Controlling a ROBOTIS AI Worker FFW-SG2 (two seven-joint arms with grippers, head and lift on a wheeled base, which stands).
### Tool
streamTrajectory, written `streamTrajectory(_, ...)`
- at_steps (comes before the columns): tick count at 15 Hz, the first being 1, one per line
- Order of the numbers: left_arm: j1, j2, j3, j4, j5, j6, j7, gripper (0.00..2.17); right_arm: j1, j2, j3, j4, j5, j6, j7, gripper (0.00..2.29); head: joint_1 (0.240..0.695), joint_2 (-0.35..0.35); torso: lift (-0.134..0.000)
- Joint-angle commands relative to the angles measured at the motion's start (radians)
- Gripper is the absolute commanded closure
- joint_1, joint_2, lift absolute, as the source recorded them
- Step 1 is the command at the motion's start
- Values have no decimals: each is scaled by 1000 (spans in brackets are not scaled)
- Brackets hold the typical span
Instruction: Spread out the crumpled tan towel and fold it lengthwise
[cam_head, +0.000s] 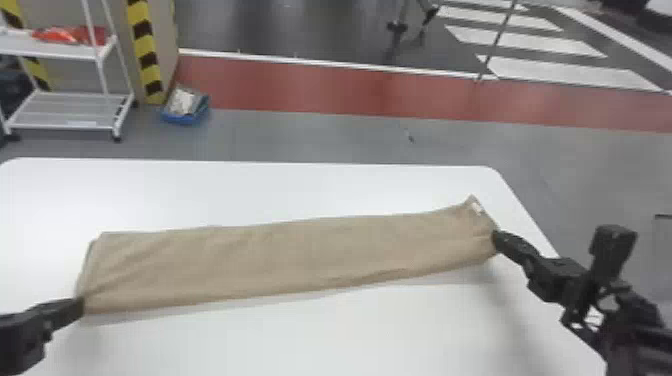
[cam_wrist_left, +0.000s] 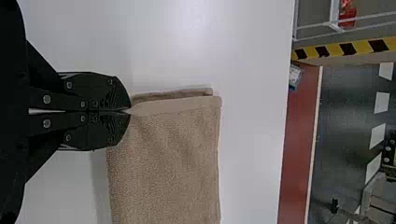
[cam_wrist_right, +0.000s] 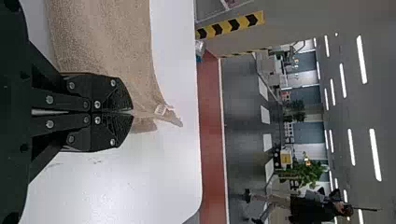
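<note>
Tan towel (cam_head: 280, 260) lay as a long, doubled strip aslant across the worktop (cam_head: 300, 340), its left end nearer than its right. The left gripper (cam_wrist_left: 130, 111) had its fingers closed on the near left corner; the right gripper (cam_wrist_right: 132, 112) pinched the right end, nearer than the corner with the label (cam_head: 476, 208). The fold looked largely made, and the step in hand seemed to be straightening it. That called for a gentle, level pull, equal at both ends, easing out the slanting creases at the left without sliding one layer past the other. The right end wanted most care, being gathered at the grip. Letting go too narrowly could drag the hem askew.
</note>
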Motion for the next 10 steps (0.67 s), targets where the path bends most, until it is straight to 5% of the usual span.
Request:
streamTrajectory(1, 13, 0, 14, -13, 1, 1, -3, 1447, 56, 18, -32, -58, -15, 1, 12, 1214, 695, -204, -124)
streamTrajectory(7, 8, -2, 2, -13, 1, -2, -13, 1447, 100, 22, -48, -67, -17, -2, 15, 1163, 695, -214, -124)
streamTrajectory(8, 10, -2, 0, -13, 1, -5, -13, 1325, 100, 25, -46, -66, -17, -11, 15, 883, 695, -217, -124)
streamTrajectory(9, 13, -2, 0, -16, 1, -20, -11, 836, 100, 27, -45, -60, -15, -20, 12, 340, 695, -220, -124)
streamTrajectory(10, 21, -2, 2, -28, 1, -23, -5, 232, 100, 27, -45, -55, -15, -39, 10, 60, 695, -222, -124)
